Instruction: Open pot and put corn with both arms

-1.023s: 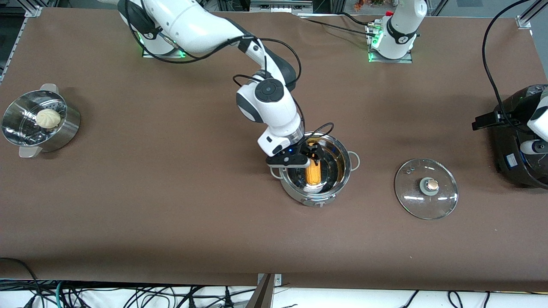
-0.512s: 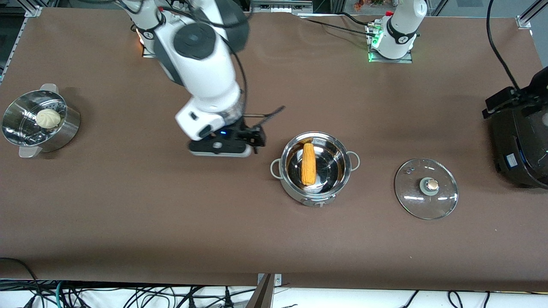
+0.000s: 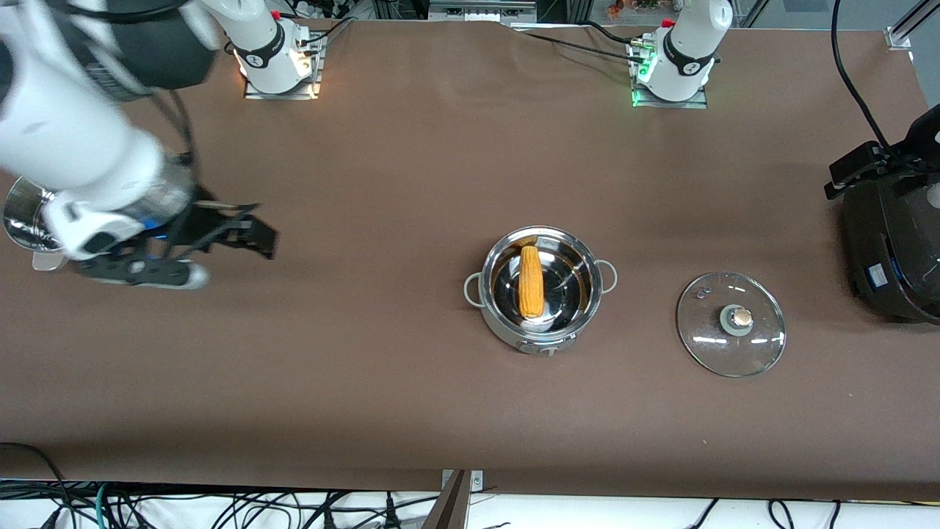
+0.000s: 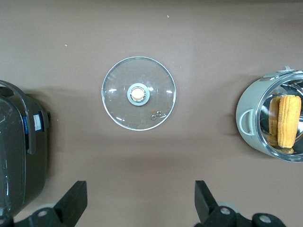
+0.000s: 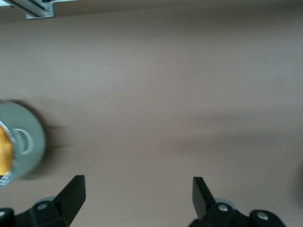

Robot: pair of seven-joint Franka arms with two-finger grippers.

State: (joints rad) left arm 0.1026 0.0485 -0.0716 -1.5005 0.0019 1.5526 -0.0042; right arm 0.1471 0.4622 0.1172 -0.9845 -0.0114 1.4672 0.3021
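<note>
The corn (image 3: 530, 291) is seen lying in the lidless pot (image 3: 540, 342) on the desk (image 3: 411, 184). The glass lid (image 4: 138, 93) is shown whole in the left wrist view. Both claws, left (image 4: 140, 204) and right (image 5: 138, 198), are spread wide, empty; the right hangs over the desk's right-arm end.

- The left gripper (image 4: 141, 208) hangs over bare brown table (image 4: 203, 56), its two black fingers (image 4: 73, 201) spread wide with nothing between them.
- A clear glass lid (image 4: 138, 93) lies flat on the table, knob up, apart from everything else.
- The steel pot (image 4: 272, 122) stands uncovered, cut off by the picture's edge.
- The yellow-orange corn (image 4: 288, 120) lies inside the pot.
- A big black cooker (image 4: 19, 146) stands well apart from the pot, with the lid between them.
</note>
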